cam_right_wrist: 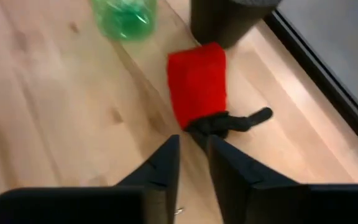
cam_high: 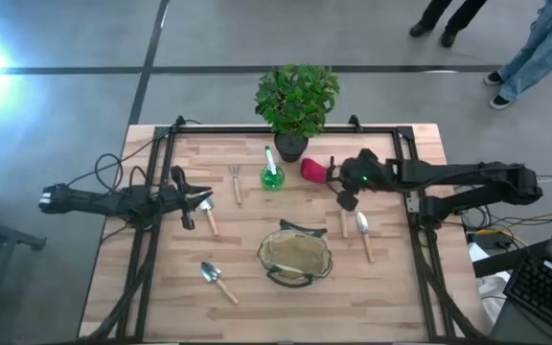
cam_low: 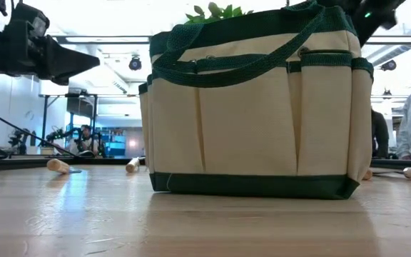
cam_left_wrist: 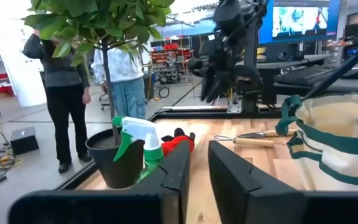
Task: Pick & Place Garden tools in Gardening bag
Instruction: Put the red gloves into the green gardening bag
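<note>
Gardening bag [cam_high: 295,257] is sitting front-centre on the table [cam_high: 161,297], mouth up, nothing visible inside from above. Soft fabric w/ dark rim and loop handles; judged light and floppy, walls likely giving if bumped, so tools are best dropped in from above rather than pushed past the rim.

Spray bottle [cam_high: 273,174] is standing near the back edge, just in front of the potted plant [cam_high: 295,101]. Judged light, smooth plastic, apt to slip and tip; the neck under the trigger looks the best hold.

Red piece [cam_right_wrist: 197,84] w/ dark end is lying flat beside the pot, close ahead of the right gripper [cam_right_wrist: 192,155]. Looks soft-surfaced and light; gripping across the narrow dark end or the red body should do.

Trowels: one [cam_high: 218,281] front-left of the bag, one [cam_high: 363,233] to its right. Small fork [cam_high: 235,182] is lying left of the bottle. Metal heads, wooden handles: stiff, head-heavy by the look. Take mid-handle; wood is offering better friction than metal.

Right gripper is hovering over the red piece, fingers slightly apart, holding nothing.

Left gripper [cam_left_wrist: 194,168] is hanging over the table's left side near another wooden-handled tool [cam_high: 209,217], fingers a narrow gap apart, empty
</note>
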